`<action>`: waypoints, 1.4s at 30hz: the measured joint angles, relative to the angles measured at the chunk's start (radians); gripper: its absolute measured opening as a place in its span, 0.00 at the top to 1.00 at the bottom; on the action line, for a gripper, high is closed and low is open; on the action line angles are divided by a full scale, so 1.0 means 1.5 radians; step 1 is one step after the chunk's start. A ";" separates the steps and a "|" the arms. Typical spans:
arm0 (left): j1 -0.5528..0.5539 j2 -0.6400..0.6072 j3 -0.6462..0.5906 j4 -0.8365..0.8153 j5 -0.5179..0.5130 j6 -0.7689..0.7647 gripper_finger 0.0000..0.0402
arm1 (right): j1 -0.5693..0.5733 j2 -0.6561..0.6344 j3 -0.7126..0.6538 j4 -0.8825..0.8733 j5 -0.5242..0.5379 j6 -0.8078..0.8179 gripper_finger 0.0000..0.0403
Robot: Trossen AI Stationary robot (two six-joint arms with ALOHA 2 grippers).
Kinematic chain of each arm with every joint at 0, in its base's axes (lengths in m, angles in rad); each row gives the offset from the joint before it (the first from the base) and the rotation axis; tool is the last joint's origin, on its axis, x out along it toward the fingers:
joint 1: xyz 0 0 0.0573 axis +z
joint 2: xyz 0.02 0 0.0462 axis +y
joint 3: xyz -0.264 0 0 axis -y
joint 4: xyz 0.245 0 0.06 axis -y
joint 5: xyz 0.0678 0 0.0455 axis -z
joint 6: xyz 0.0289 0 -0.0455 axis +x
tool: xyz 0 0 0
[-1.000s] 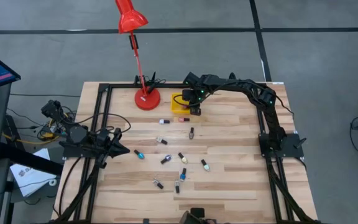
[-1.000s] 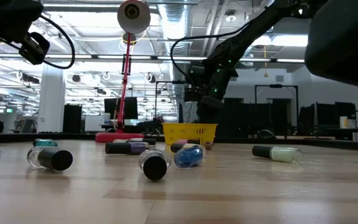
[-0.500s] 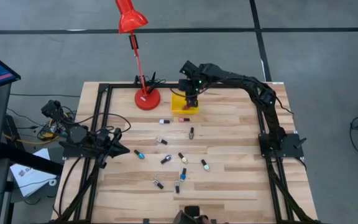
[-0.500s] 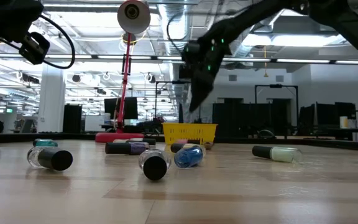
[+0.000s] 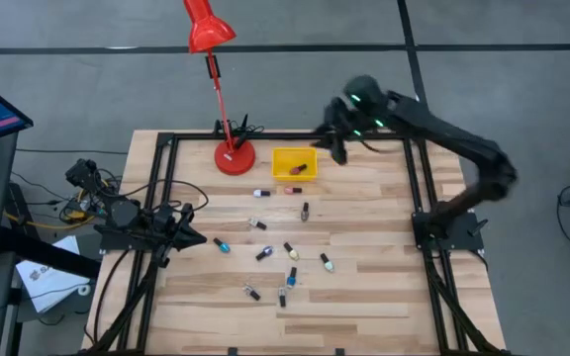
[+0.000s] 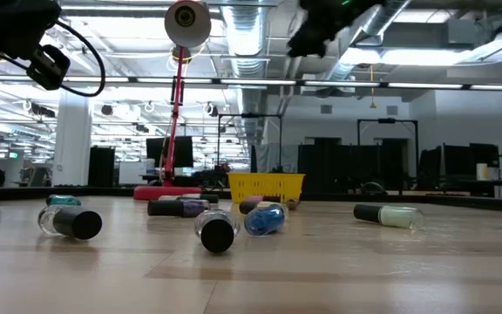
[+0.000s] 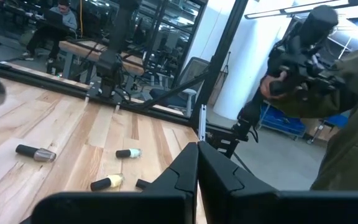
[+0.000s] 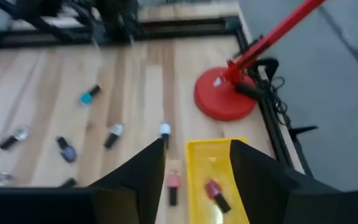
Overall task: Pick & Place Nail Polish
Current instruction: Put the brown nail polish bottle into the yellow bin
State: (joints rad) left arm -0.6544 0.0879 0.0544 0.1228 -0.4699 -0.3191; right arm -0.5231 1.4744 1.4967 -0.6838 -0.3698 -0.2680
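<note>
Several tiny nail polish bottles [image 5: 264, 253] lie on their sides across the middle of the wooden table, and they also show in the low view [image 6: 264, 218]. A red bottle [image 8: 215, 194] lies inside the small yellow bin [image 5: 294, 164]. A pink one [image 8: 173, 185] lies on the table beside the bin. My right gripper [image 8: 194, 180] [image 5: 332, 143] is open and empty. It hangs high above the table, just right of the bin. My left gripper [image 7: 197, 163] is shut and empty at the table's left [image 5: 194, 239].
A red desk lamp stands on its round base [image 5: 235, 156] left of the bin, and its stem leans over the far edge. Black frame rails [image 5: 162, 188] run along the table's left, right and far sides. Bare wood [image 5: 374, 247] lies right of the bottles.
My right gripper has risen from just over the yellow bin and swung toward the table's right edge, ending high above the table. The bin, which the gripper covered before, now shows a red bottle lying in it.
</note>
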 joint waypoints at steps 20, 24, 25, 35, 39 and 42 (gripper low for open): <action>0.000 0.000 0.000 0.008 0.000 0.000 1.00 | 0.211 -0.150 -0.666 0.524 0.295 0.410 0.46; 0.000 0.000 0.000 0.010 0.000 0.000 1.00 | 0.261 -0.066 -0.632 0.523 0.364 0.483 0.42; 0.000 0.000 0.000 0.010 0.000 0.000 1.00 | 0.271 -0.047 -0.618 0.516 0.376 0.500 0.42; 0.000 0.000 0.000 0.012 0.000 0.000 1.00 | 0.330 0.141 -0.375 0.285 0.493 0.586 0.45; 0.000 0.000 0.000 0.012 0.000 0.000 1.00 | 0.336 0.208 -0.275 0.177 0.509 0.610 0.44; 0.000 0.000 0.000 0.013 0.000 0.000 1.00 | 0.335 0.246 -0.222 0.129 0.509 0.637 0.41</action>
State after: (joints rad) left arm -0.6544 0.0879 0.0544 0.1420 -0.4702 -0.3194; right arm -0.0209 1.8428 1.1644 -0.4905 0.3931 0.6870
